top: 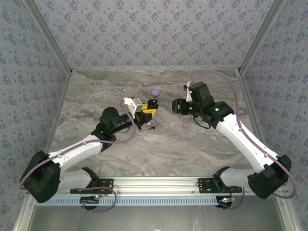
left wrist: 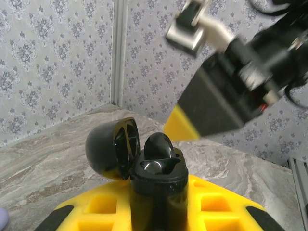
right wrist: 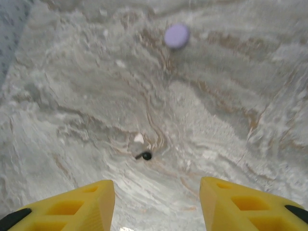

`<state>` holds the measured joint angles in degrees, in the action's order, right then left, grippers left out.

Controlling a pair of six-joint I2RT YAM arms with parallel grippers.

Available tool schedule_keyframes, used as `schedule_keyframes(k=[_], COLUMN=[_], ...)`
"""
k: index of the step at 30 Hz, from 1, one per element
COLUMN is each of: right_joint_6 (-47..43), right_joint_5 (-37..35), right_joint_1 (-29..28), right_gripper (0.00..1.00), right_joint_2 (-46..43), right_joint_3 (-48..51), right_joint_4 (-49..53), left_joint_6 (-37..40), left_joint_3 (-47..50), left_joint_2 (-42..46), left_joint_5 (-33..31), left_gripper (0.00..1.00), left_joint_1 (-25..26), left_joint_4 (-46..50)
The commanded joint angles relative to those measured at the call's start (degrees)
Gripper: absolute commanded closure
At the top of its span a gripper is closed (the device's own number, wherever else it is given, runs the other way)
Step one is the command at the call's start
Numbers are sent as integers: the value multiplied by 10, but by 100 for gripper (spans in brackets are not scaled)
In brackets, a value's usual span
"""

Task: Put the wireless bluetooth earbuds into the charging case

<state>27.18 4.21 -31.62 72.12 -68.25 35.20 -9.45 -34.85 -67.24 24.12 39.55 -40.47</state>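
One charging case point(left wrist: 159, 175), lid open, pinched between left gripper point(left wrist: 159, 211) jaws, contents unclear — right gripper point(right wrist: 156, 202) jaws spread over table point(right wrist: 72, 96).

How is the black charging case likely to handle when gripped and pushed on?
The charging case looks glossy and rounded, so it may slip or twist between the jaws. It seems a rigid shell, unlikely to deform. Its lid stands hinged open to one side and could swing shut if knocked.
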Motion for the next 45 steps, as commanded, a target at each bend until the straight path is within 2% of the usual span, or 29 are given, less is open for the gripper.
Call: schedule_keyframes(k=[1, 10, 22, 27, 45], right_joint_6=[-1, -5, -3, -10, -29], right_joint_5=[48, 119, 110, 88, 13], right_joint_1=[-1, -33, -79, -85, -107], right_gripper=[49, 51, 55, 58, 64], right_joint_2=[37, 186, 377, 417, 479], right_joint_3=[23, 18, -103, -140, -194], right_joint_4=[-5, -84, -71, -40, 53], left_joint_6=[15, 23, 23, 23, 23], left_joint_3=[-25, -18, -3, 2, 7], left_joint_2=[23, 59, 92, 102, 106], left_joint_5=[10, 3, -6, -11, -13], left_gripper=[79, 79, 79, 78, 79], left_joint_1=[3, 4, 4, 4, 4], left_joint_4=[10, 41, 56, 59, 55])
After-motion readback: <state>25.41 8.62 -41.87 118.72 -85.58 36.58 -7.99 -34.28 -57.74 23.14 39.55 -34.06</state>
